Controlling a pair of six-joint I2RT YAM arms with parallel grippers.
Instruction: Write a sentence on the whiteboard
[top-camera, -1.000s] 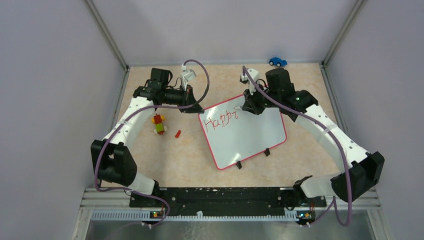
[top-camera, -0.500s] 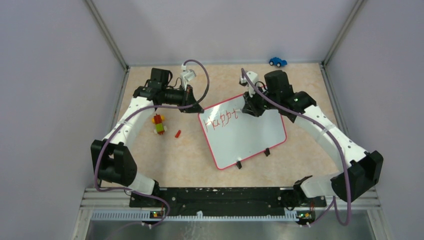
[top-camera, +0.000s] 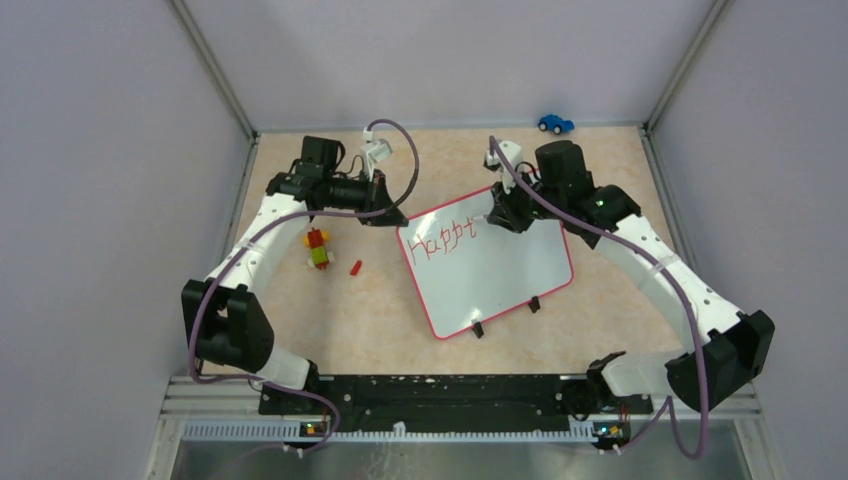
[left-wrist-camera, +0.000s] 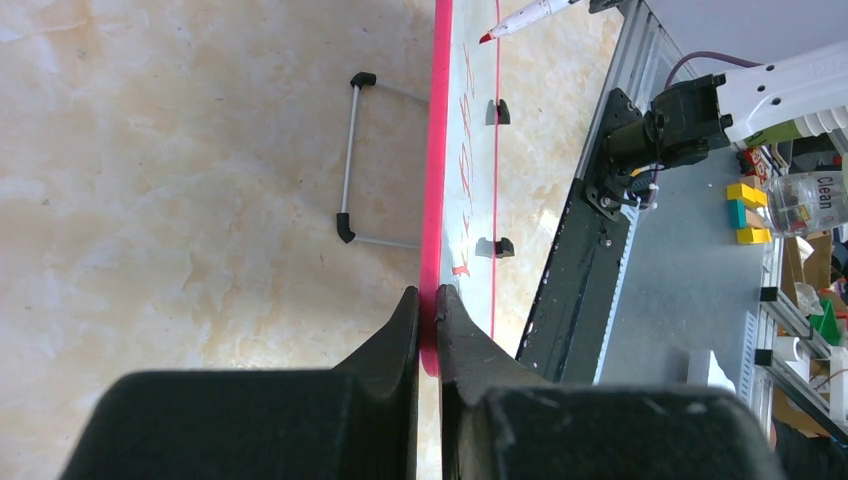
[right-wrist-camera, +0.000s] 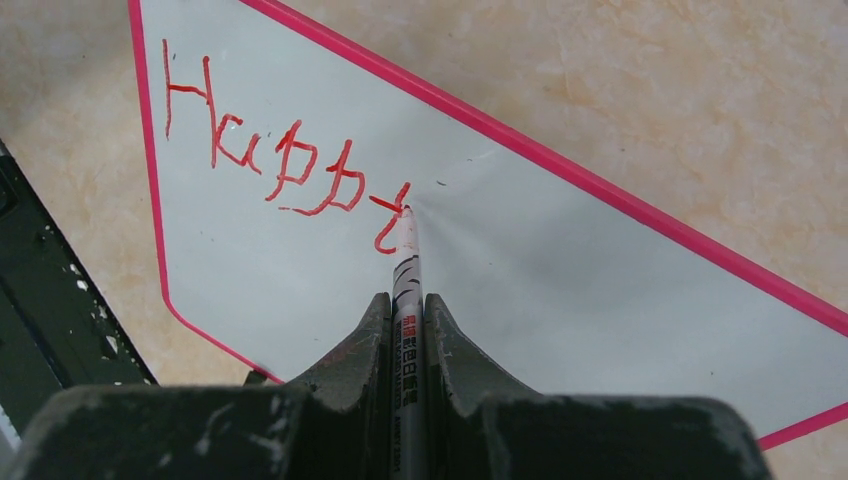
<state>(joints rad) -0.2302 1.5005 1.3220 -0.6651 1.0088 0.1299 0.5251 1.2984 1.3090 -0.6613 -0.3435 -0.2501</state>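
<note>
A whiteboard (top-camera: 500, 280) sits askew at mid-worktop, its black feet toward the near edge. Red lettering (right-wrist-camera: 290, 165) at its far-left end reads roughly "Happt". The left gripper (left-wrist-camera: 427, 295) is clamped on the frame at the board's far-left corner. The right gripper (right-wrist-camera: 405, 300) is clamped on a marker (right-wrist-camera: 406, 255), whose tip touches the last letter. A blue toy car (top-camera: 556, 123) sits at the worktop's far edge.
</note>
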